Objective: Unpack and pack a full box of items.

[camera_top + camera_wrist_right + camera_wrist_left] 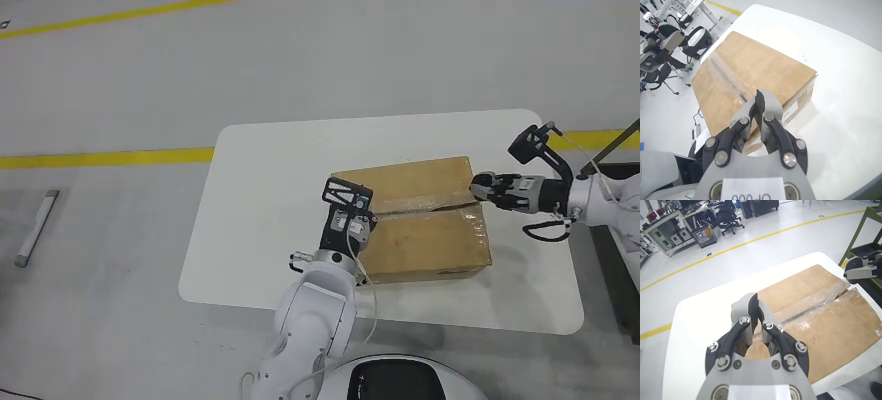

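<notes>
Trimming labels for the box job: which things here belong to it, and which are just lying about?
Job: box, clear tape half peeled off its seam, table, left gripper, right gripper pinching the tape.
Lying about: grey bar on the floor, green rack, office chair.

Left tool (pixel 754 297) closed, right tool (pixel 758 93) pinched.

Closed brown cardboard box (pixel 415 215) flat on white table (pixel 260 200) (clear tape (pixel 819 298) crumpled along its seam)
</notes>
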`<action>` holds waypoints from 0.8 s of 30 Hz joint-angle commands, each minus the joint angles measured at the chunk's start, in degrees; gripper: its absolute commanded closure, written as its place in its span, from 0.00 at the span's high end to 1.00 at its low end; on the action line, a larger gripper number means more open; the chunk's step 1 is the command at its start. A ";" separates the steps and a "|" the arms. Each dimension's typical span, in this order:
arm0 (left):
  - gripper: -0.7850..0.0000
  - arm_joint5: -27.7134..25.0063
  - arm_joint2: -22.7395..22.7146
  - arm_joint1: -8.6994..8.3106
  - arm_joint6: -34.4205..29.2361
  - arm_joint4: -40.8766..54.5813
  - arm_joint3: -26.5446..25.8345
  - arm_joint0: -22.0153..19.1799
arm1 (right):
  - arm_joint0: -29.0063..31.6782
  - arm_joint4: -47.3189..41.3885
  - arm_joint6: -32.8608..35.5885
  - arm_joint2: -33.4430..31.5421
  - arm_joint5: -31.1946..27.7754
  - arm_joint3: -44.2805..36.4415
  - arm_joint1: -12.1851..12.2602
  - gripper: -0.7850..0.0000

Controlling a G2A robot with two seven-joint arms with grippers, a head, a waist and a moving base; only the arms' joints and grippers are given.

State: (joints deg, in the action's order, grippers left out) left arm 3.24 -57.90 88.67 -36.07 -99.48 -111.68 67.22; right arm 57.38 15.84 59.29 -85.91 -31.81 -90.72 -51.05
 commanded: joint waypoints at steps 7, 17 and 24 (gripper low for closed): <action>0.00 -0.44 1.88 0.52 -0.85 -0.35 2.39 -1.46 | -0.17 1.10 -0.78 0.93 -2.45 0.37 0.41 0.00; 0.00 -1.76 2.17 0.79 -2.02 -1.06 3.77 -1.87 | 1.19 3.13 -2.48 1.16 -3.32 -0.35 0.97 0.00; 0.00 -3.12 1.69 0.88 -3.61 -1.11 5.79 -2.17 | 1.39 3.49 -2.73 1.69 -3.34 -0.17 1.28 0.00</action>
State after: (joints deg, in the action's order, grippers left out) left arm 0.24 -56.12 89.54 -39.45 -100.39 -106.33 65.15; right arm 58.78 19.42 56.51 -84.28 -35.21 -90.88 -49.81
